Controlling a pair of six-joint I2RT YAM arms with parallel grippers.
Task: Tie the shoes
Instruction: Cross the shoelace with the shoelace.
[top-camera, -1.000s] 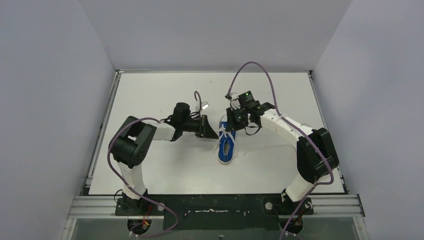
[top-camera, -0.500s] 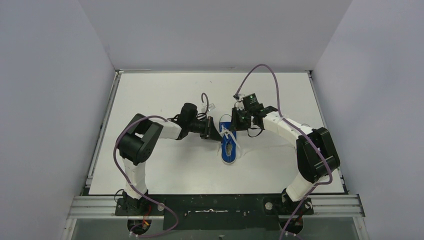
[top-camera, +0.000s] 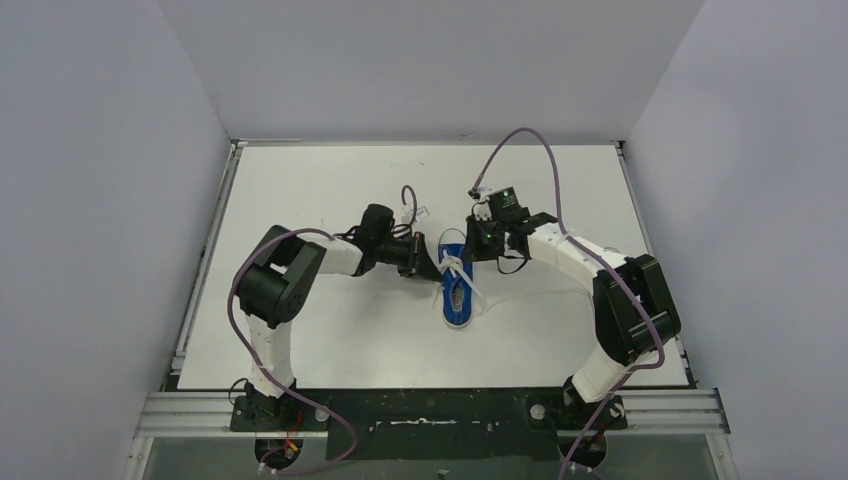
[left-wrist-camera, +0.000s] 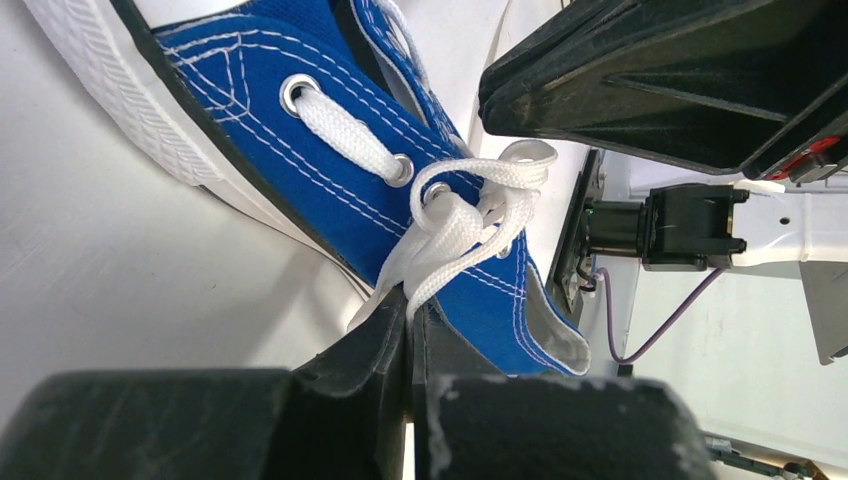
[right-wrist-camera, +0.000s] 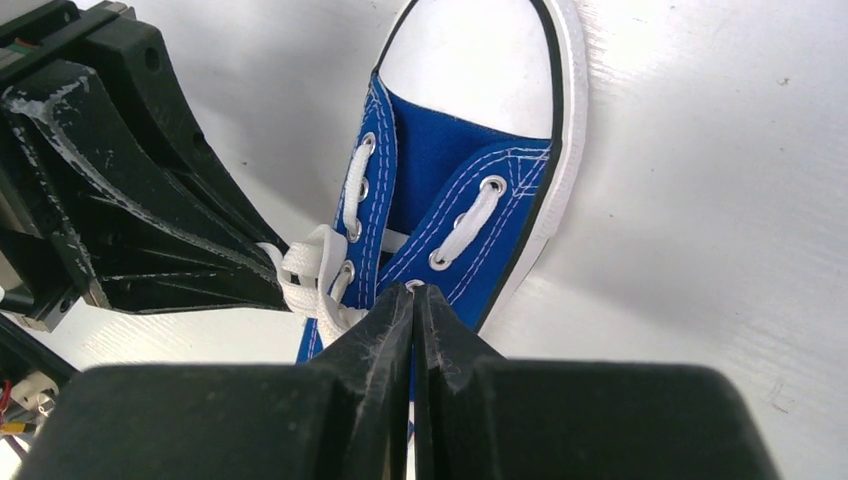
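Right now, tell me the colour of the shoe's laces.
White; the laces show best in the left wrist view.

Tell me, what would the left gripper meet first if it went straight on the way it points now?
The left gripper pinches a strand of the knotted white lace of the small blue canvas sneaker and points into the knot. It would probably meet that knot first, though depth is unclear.

The tabletop (top-camera: 300, 330) is viewed whole from high above and behind the arm bases (top-camera: 265, 405), looking down and forward. The left end effector (left-wrist-camera: 410, 330) and right end effector (right-wrist-camera: 413, 300) are each looked along from the wrist, very close, from opposite sides. The blue shoe (top-camera: 457, 300) and its laces (left-wrist-camera: 460, 215) are shared by all three views.
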